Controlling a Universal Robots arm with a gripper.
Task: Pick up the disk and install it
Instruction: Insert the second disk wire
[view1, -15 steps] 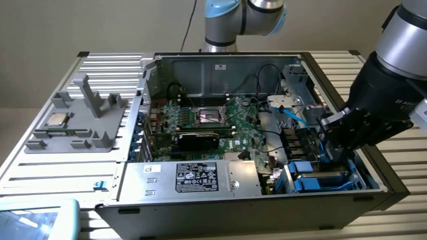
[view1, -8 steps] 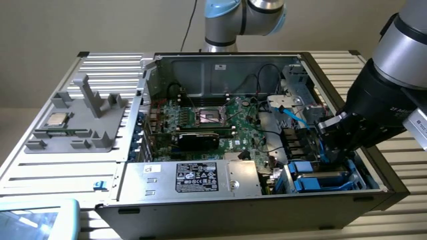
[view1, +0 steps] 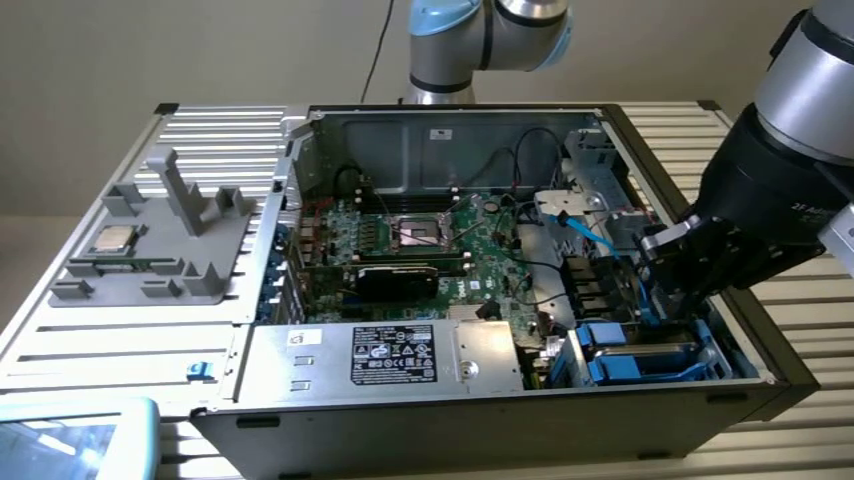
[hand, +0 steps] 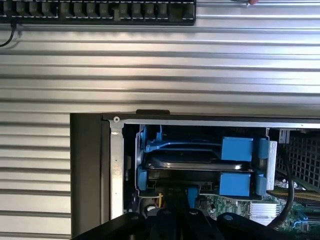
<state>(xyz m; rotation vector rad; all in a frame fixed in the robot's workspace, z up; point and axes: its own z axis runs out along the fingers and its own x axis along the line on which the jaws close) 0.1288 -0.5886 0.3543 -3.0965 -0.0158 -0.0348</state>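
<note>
The disk (hand: 195, 160) is a silver drive in a bright blue plastic frame. It lies in the drive bay at the corner of the open computer case (hand: 90, 170). In the exterior view the disk (view1: 638, 352) is at the case's near corner, on the exterior view's right. My gripper (view1: 663, 305) reaches down into the case just above it. The dark fingers (hand: 165, 220) stand pressed together by the edge of the blue frame. I cannot tell whether they touch the frame.
A large silver box with a black label (view1: 387, 355) fills the case's front. The motherboard (view1: 414, 240) and loose cables (view1: 587, 235) lie behind it. A grey fixture (view1: 160, 250) holding a processor chip (view1: 114, 240) sits on the slatted table (hand: 150, 65).
</note>
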